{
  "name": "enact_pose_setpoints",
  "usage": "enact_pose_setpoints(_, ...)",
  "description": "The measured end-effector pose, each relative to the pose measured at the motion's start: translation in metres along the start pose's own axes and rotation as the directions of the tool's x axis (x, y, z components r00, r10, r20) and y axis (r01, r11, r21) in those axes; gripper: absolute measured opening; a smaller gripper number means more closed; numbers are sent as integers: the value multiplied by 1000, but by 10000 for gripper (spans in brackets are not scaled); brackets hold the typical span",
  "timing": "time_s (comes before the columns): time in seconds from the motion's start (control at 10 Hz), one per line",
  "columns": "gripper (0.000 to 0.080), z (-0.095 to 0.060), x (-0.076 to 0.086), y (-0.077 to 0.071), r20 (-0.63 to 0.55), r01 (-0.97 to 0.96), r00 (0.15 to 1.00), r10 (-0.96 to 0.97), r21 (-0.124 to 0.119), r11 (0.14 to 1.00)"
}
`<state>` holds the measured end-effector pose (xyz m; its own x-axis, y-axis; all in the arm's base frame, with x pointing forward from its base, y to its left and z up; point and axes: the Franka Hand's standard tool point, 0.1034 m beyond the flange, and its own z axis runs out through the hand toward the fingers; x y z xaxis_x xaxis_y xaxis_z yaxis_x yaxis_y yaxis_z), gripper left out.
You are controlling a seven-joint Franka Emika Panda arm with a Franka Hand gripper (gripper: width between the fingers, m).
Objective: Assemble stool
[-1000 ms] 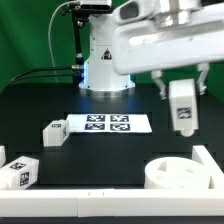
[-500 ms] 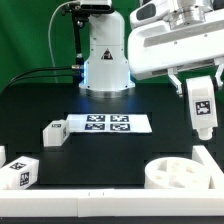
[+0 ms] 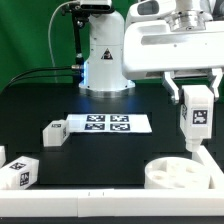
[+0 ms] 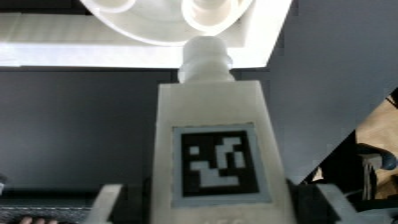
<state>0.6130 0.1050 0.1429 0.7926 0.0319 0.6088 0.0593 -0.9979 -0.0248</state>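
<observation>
My gripper (image 3: 194, 95) is shut on a white stool leg (image 3: 195, 118) with a square tag, and holds it upright in the air at the exterior view's right, above and a little behind the round white seat (image 3: 183, 175). In the wrist view the leg (image 4: 214, 140) fills the middle between my fingers (image 4: 111, 205), its peg end pointing toward the seat (image 4: 187, 18), which shows holes. Two more legs lie on the table: one (image 3: 54, 132) beside the marker board and one (image 3: 17, 172) at the front of the exterior view's left.
The marker board (image 3: 108, 124) lies flat mid-table. A long white border rail (image 3: 70, 205) runs along the front edge, with a side rail running back next to the seat. The robot base (image 3: 103, 60) stands at the back.
The gripper with the leg swung to the exterior view's right, then came back slightly left, closer over the seat. The other parts have not moved.
</observation>
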Motion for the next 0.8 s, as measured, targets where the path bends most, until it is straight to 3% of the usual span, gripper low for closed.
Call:
enact_pose_setpoints(0.1, 334, 1, -1, 0, 2, 1, 1000, -1, -1, 1000)
enact_pose_setpoints(0.4, 334, 25, -12, -3, 4, 82, 997, -82, -7, 997)
enact_pose_setpoints(0.8, 334, 29, -14, -1, 13, 101, 995, -101, -8, 995)
